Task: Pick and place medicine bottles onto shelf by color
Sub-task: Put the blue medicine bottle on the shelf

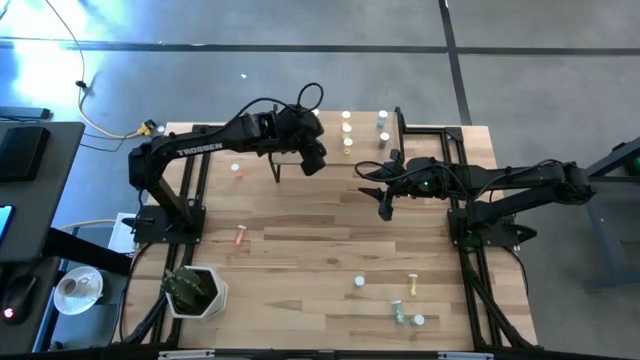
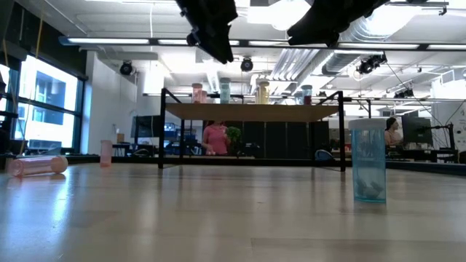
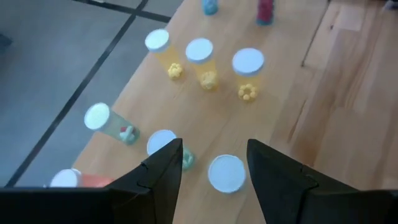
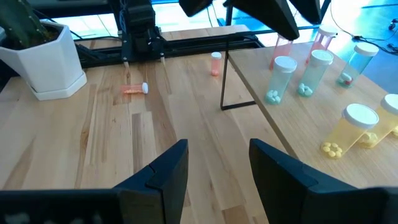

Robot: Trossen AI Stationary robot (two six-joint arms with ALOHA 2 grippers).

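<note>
The shelf (image 2: 251, 111) stands at the table's far side on thin black legs. On it stand several medicine bottles: yellow ones (image 3: 199, 59), green ones (image 3: 106, 121) and pink ones (image 4: 283, 46). My left gripper (image 1: 313, 160) hangs open and empty high above the shelf, over a white-capped bottle (image 3: 226, 173) that it does not touch. My right gripper (image 1: 385, 205) is open and empty above the table, in front of the shelf's right end. Loose bottles rest on the table: a pink one (image 1: 240, 236) lying on its side, another pink one (image 1: 236, 170) upright, and several near the front edge (image 1: 412, 285).
A white pot with a green plant (image 1: 195, 290) stands at the near left corner. A blue-grey bottle (image 2: 368, 160) stands upright close to the low camera. Open tabletop lies between the shelf and the front bottles. A person (image 2: 215, 138) shows in the room behind.
</note>
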